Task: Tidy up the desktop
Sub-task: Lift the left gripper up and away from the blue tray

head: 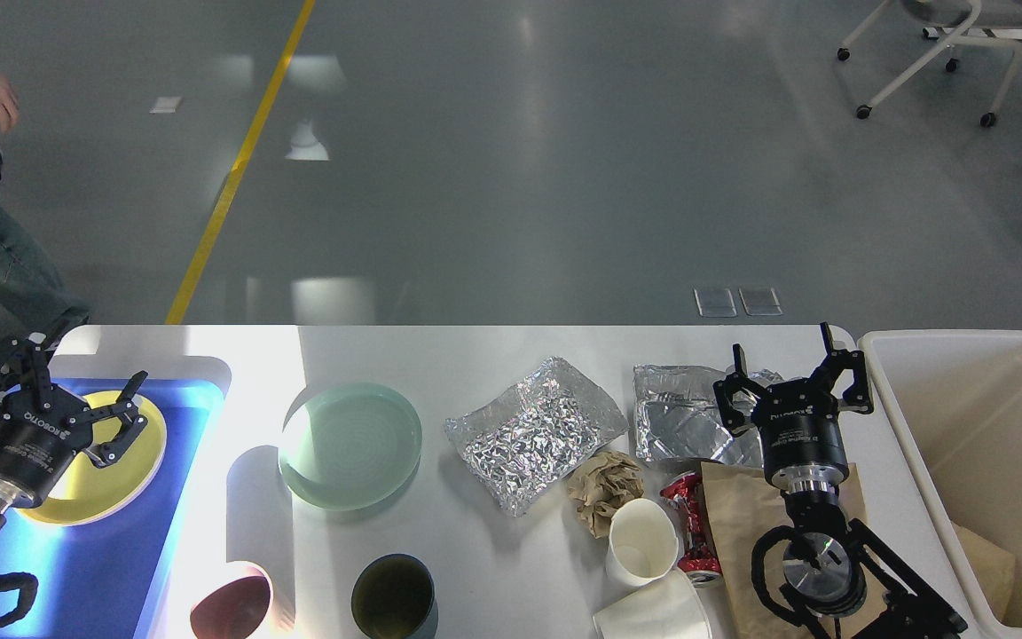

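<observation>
White and matte, the desktop carries a pale green glass plate, crumpled silver foil sheets, paper cups and brown paper. The left gripper hangs spread and empty over a yellow plate in the blue tray; the right gripper, also splayed and empty, hovers by the foil. Next, I'd judge, comes lifting the left gripper higher.

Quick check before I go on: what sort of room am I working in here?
Probably a lab or workshop floor, not a home: bare grey floor with a yellow line, a wheeled chair, and a white desktop staged with dishes and rubbish.
</observation>
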You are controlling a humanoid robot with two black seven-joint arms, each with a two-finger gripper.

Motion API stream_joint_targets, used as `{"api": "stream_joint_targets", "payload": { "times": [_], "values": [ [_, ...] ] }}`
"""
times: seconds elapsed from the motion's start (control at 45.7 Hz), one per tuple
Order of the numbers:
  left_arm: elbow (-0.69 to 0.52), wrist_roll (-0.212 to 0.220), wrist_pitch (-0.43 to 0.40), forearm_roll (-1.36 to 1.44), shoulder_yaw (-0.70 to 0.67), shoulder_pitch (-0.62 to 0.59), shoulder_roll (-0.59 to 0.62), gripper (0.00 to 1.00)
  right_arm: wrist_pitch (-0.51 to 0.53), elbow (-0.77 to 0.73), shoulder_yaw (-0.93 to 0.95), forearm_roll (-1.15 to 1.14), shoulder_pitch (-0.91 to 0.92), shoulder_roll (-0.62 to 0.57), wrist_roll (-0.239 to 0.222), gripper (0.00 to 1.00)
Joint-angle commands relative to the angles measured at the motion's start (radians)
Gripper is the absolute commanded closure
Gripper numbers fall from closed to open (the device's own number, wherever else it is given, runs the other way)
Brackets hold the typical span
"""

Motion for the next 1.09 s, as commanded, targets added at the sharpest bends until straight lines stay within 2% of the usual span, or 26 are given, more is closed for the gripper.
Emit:
{"api": "stream_joint_targets", "payload": {
  "times": [0.0, 0.219, 0.328, 0.46, 0.569, 0.679, 0.81, 0.898, 1.007, 1.073],
  "values": [
    [0.003, 0.001, -0.003, -0.027, 0.338, -0.148, 0.207, 0.03, 0.0, 0.0, 0.0, 0.0, 0.0, 0.0, 0.001, 0.0],
    [0.003, 0.006, -0.015, -0.03, 0.958, -0.541, 0.333, 0.03, 0.0, 0.002, 0.0, 0.0, 0.0, 0.0, -0.001, 0.0],
    [0.001, 0.0, -0.015, -0.029, 1.233, -0.747, 0.347, 0.03, 0.0, 0.0, 0.0, 0.002, 0.0, 0.0, 0.001, 0.0],
    [0.003, 0.009, 0.015, -0.026, 1.53, -0.92, 0.332, 0.03, 0.0, 0.0, 0.0, 0.002, 0.0, 0.0, 0.001, 0.0],
    [-0.005, 0.024, 0.1, -0.015, 1.679, -1.032, 0.289, 0.03, 0.0, 0.0, 0.0, 0.0, 0.0, 0.0, 0.001, 0.0],
    [-0.005, 0.058, 0.181, -0.013, 1.744, -1.107, 0.275, 0.03, 0.0, 0.0, 0.0, 0.0, 0.0, 0.0, 0.001, 0.0],
    [-0.017, 0.06, 0.17, -0.012, 1.764, -1.163, 0.274, 0.03, 0.0, 0.0, 0.0, 0.002, 0.0, 0.0, 0.001, 0.0],
    [-0.034, 0.058, 0.155, -0.012, 1.836, -1.238, 0.272, 0.03, 0.0, 0.0, 0.0, 0.0, 0.0, 0.0, -0.001, 0.0],
    [-0.132, 0.06, 0.109, -0.013, 2.049, -1.383, 0.246, 0.03, 0.0, 0.0, 0.0, 0.0, 0.0, 0.0, 0.001, 0.0],
    [-0.198, 0.034, 0.1, -0.032, 2.188, -1.492, 0.217, 0.03, 0.001, 0.0, 0.0, 0.002, 0.0, 0.0, 0.001, 0.0]
  ]
}}
